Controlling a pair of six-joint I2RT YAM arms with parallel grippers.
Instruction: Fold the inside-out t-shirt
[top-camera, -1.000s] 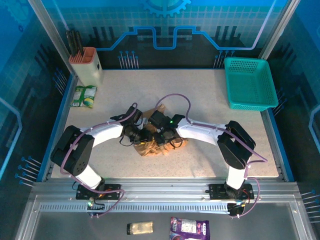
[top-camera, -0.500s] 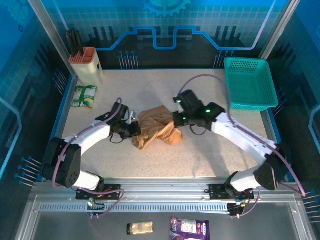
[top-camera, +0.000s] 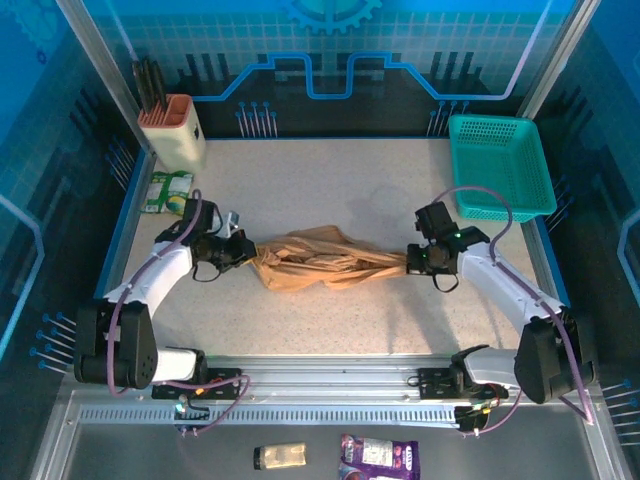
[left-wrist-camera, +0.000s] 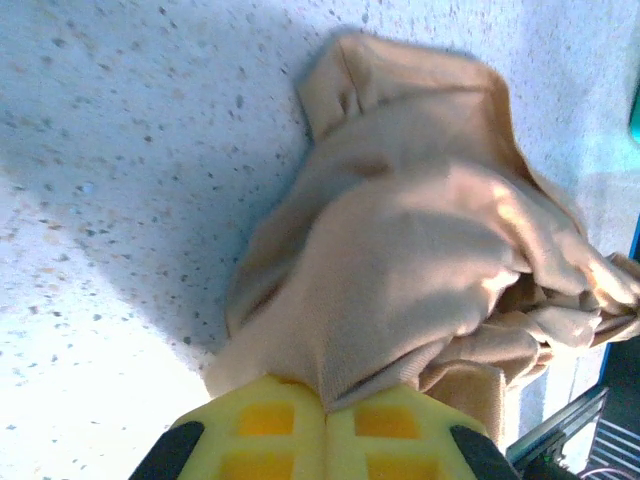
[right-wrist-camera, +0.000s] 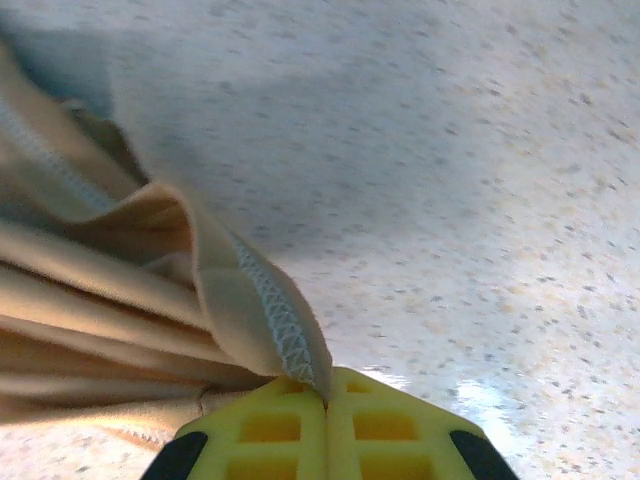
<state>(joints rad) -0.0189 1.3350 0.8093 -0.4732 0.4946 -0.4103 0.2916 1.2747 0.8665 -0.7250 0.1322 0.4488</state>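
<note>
Left gripper: pads closed, pinching a fold of the shirt right at the tips. Right gripper: pads closed too, on a stitched hem edge with the seam facing out. Both bites look shallow. Cloth enters only at the very tip, so a hard tug could slip it.

The shirt runs as a twisted rope between the two grippers. The bulk is bunched just ahead of the left one and thin strands lead to the right one. The middle looks to rest on the table. My read: the step in hand is spreading it flat, and folding hasn't begun.

To do it well:
- Pull apart evenly and stop once taut. More tension won't untwist it.
- Lift both ends together so the bulk drops open.
- Lay it on the bare table beyond the grippers, with both ends level so the hem lands straight.
- Can't tell which corners are held, so check before laying.

Clearance: a packet sits beyond and outboard of the left gripper, with the knife block farther back. The basket sits beyond and outboard of the right gripper.
</note>
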